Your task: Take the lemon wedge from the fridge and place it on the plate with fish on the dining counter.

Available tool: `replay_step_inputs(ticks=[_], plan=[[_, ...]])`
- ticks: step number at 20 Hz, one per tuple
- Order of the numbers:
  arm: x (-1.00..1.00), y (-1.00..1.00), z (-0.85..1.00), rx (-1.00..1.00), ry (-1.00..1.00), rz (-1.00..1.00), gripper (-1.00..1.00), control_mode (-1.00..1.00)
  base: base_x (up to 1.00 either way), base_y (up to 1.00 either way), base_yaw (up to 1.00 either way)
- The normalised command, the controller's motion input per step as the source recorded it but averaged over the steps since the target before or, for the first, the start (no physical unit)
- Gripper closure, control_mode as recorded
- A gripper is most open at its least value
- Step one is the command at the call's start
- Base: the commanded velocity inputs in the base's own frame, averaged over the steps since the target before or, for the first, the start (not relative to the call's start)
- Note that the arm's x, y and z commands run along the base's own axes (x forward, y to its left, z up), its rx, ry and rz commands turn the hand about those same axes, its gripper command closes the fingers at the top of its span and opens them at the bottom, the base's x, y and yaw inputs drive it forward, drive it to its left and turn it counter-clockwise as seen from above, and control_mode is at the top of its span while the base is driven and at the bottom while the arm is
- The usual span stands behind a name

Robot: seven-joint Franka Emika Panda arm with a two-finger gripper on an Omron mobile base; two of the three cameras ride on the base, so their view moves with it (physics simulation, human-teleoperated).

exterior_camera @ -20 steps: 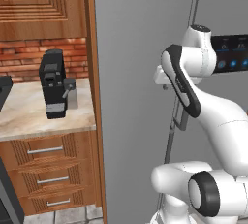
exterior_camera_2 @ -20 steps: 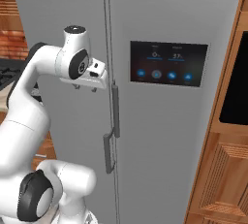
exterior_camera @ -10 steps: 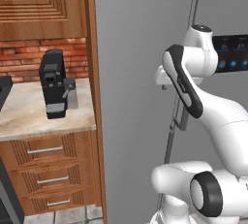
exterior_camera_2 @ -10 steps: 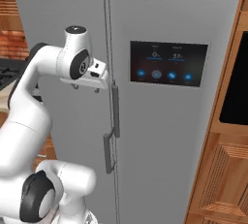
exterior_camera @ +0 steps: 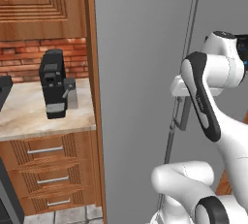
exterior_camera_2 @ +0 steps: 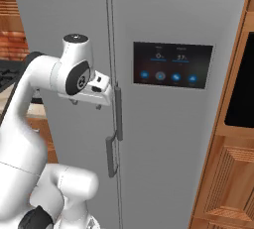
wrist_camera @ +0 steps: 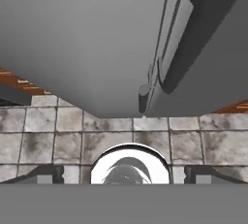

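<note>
Two finger tips of the pincer (wrist_camera: pixel 128 175) stand wide apart: released, grasping nothing, pointing down just beside the upper bar handle (exterior_camera_2: pixel 118 113) of the fridge (exterior_camera_2: pixel 163 139). Since a second ago the arm has visibly shifted, and both doors remain shut. Judgement: the lemon wedge lies inside, unreached; door opening has yet to begin.

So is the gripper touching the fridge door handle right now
Cannot tell. In the right base view the gripper sits right at the top of the right door handle of the fridge, but the hand's body hides the fingertips, so neither contact nor gap shows.
</note>
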Motion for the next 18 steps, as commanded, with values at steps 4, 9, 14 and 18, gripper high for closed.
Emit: replay_step_inputs(ticks=[4,9,14,18], plan=[[-0.43,-0.67,-0.14,0.00,-0.01,-0.03,-1.00,-1.00,0.00,0.00,0.00],[0.19,-0.59,-0.08,0.00,-0.07,-0.13,-1.00,-1.00,0.00,0.00,0.00],[0.00,0.00,0.00,0.00,0.00,0.00,-1.00,-1.00,0.00,0.00,0.00],[0.00,0.00,0.00,0.00,0.00,0.00,-1.00,-1.00,0.00,0.00,0.00]])
